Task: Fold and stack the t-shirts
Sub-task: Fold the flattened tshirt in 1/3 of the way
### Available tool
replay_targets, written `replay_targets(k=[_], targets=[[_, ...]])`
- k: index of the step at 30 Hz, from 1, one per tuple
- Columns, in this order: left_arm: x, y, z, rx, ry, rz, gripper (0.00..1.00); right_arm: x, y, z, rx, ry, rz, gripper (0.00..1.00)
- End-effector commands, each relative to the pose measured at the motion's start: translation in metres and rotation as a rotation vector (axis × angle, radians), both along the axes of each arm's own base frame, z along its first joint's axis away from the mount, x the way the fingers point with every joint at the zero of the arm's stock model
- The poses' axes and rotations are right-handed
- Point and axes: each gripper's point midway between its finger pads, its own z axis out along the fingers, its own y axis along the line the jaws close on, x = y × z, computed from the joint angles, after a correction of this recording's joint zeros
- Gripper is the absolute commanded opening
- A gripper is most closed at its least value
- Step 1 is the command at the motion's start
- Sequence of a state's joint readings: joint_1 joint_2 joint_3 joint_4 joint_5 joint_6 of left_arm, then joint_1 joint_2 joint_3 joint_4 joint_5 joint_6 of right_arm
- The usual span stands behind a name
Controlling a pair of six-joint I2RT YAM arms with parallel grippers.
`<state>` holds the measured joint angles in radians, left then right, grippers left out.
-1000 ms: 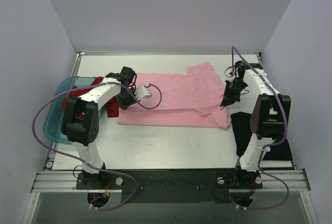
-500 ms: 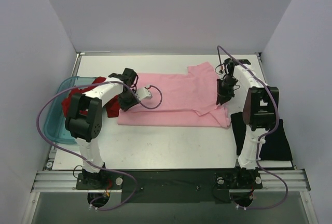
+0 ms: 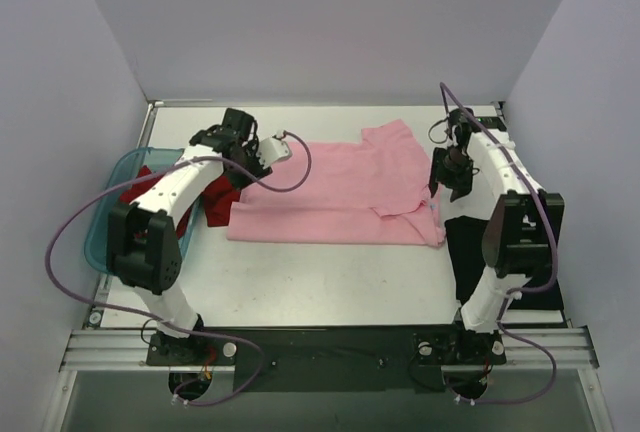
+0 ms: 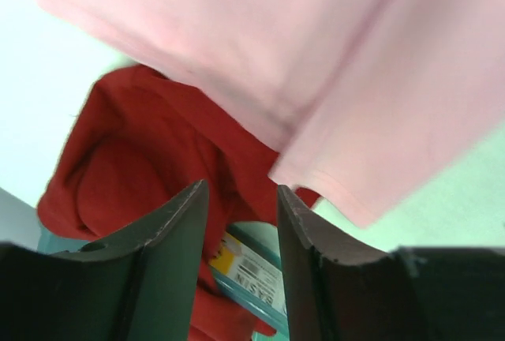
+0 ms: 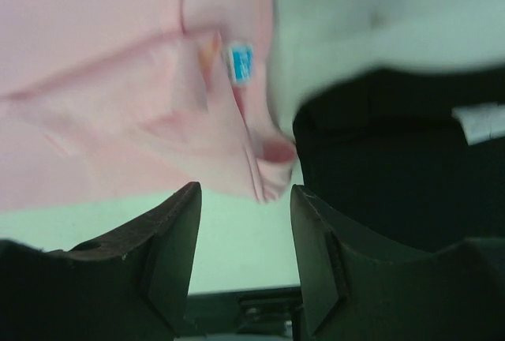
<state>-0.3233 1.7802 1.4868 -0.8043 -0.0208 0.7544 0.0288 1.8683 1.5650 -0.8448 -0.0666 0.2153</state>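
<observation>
Both arms backed off pink shirt [image 3: 335,192]; left gripper [image 4: 241,192] and right gripper [image 5: 245,192] jaws apart, empty. Lengthwise fold down; red shirt [image 4: 134,151] at bin [image 3: 98,242], left, unfolded.

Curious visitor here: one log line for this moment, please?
left gripper: open, empty | right gripper: open, empty | pink shirt: partly folded, flat | red shirt: partly in bin | black shirt: right side

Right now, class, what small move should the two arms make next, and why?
Probably lower both to grip the pink t-shirt at its ends for a crosswise fold: the left gripper and right gripper hang open and empty above those ends, and the shirt lies as a long strip.
</observation>
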Motion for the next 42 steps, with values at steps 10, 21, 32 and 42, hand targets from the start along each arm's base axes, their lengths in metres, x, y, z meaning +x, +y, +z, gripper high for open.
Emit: replay_targets(k=[10,21,32,42], targets=[[-0.092,0.002,-0.074,0.028,0.205,-0.431,0.71,-0.092,0.020,-0.052,0.143,0.137,-0.110,0.40],[-0.099,0.013,-0.103,0.072,0.226,-0.403,0.08,-0.095,0.003,-0.075,0.054,0.178,-0.133,0.01],[-0.142,0.049,-0.091,0.183,0.341,-0.401,0.00,-0.149,-0.019,-0.037,-0.020,0.406,-0.149,0.00],[-0.218,0.041,-0.075,0.055,0.554,-0.421,0.00,-0.180,0.013,-0.048,0.116,0.528,-0.109,0.00]])
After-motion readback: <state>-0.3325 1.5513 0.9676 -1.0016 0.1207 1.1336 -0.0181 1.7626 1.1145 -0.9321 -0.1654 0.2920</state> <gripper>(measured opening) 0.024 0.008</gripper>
